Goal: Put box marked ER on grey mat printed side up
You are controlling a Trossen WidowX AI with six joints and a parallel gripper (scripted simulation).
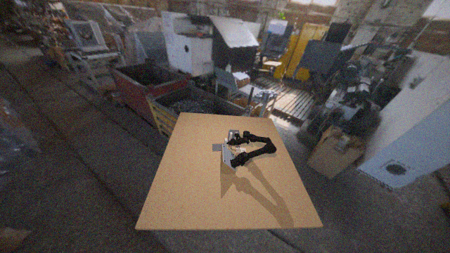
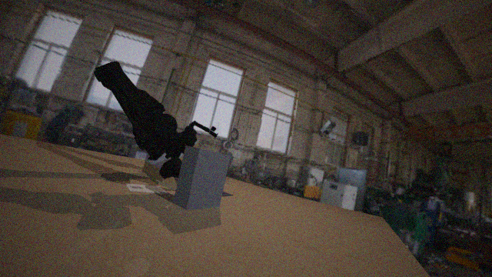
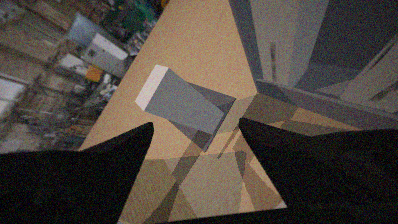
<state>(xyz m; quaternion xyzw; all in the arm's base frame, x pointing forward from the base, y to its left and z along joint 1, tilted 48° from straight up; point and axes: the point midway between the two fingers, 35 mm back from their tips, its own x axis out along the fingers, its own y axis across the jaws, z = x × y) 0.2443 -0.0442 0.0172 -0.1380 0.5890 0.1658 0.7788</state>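
Between the pincer's (image 3: 196, 122) edges (parted wide), open room.

Yellow cabinet (image 1: 309, 39), red skip (image 1: 131, 89) beyond table; tall windows (image 2: 219, 96) along wall.
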